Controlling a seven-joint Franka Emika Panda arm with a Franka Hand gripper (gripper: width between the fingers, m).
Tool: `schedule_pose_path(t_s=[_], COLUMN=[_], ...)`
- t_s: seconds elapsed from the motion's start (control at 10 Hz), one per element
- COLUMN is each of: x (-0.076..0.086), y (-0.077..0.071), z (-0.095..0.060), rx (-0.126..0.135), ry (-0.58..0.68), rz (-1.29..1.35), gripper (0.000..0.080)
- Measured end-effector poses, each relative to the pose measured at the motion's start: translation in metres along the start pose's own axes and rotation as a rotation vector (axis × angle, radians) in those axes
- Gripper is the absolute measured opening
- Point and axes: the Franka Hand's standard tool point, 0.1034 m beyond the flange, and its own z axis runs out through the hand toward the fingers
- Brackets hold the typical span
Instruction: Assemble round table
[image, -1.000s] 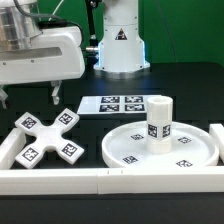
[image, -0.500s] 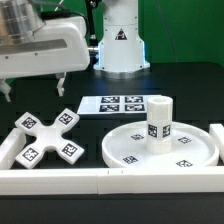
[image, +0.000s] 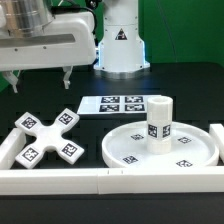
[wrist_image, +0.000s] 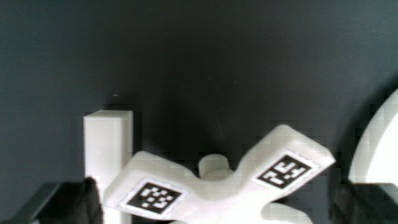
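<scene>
The white cross-shaped base (image: 45, 138) lies flat on the dark table at the exterior view's left, tags up. My gripper (image: 40, 80) hangs open above it, holding nothing, with clear space between fingers and base. In the wrist view the base (wrist_image: 214, 175) sits between the two dark fingertips (wrist_image: 71, 203). The large round disc (image: 198, 150) lies at the exterior view's right. The short cylinder leg (image: 159, 118) stands upright on the disc. An edge of the disc (wrist_image: 384, 140) shows in the wrist view.
The marker board (image: 122, 104) lies behind the parts. A long white border rail (image: 100, 181) runs along the front, with side pieces at both ends; one piece (wrist_image: 107, 145) shows beside the base. The arm's white pedestal (image: 122, 45) stands at the back.
The gripper has moved toward the exterior view's right, coming over the cross-shaped base. Its jaws stayed open. No part on the table has moved.
</scene>
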Motion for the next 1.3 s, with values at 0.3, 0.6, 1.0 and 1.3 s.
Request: schedule_pose_path(t_s=[0.3, 0.6, 1.0, 1.3], x=[-0.082, -0.125, -0.121, -0.108], y=[0.07, 0.105, 0.1, 0.086], z=[-0.033, -0.058, -0.051, -0.056], rx=[0.03, 0.037, 0.037, 0.031], ry=[-0.017, 0.02, 0.002, -0.019], rz=[-0.045, -0.08, -0.097, -0.065], gripper=[0.0649, 0.0649, 0.0649, 0.0649])
